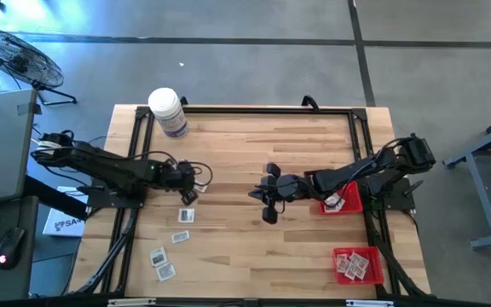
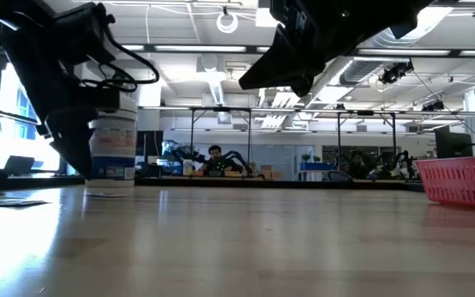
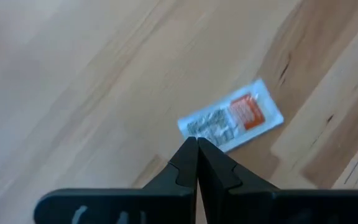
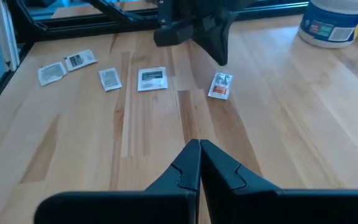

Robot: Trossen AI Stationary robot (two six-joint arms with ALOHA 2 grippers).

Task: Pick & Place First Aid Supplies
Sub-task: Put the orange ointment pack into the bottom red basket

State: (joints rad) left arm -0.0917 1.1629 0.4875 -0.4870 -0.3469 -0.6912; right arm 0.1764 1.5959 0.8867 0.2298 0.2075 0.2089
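Observation:
Several small flat packets lie on the wooden table. One with orange print (image 3: 232,118) (image 4: 220,85) (image 1: 187,196) lies flat just below my left gripper (image 3: 196,144) (image 4: 221,59), which is shut and hangs slightly above it, not touching. More packets (image 4: 152,79) (image 4: 109,79) (image 4: 53,71) lie in a loose row toward the near left. My right gripper (image 4: 199,146) (image 1: 254,194) is shut over the table's middle, holding nothing.
A white bottle with a purple label (image 1: 167,111) stands at the far left. Two red mesh baskets (image 1: 345,203) (image 1: 356,264) holding packets sit on the right side. Bare wood lies between the two grippers. People sit in the room beyond (image 2: 214,157).

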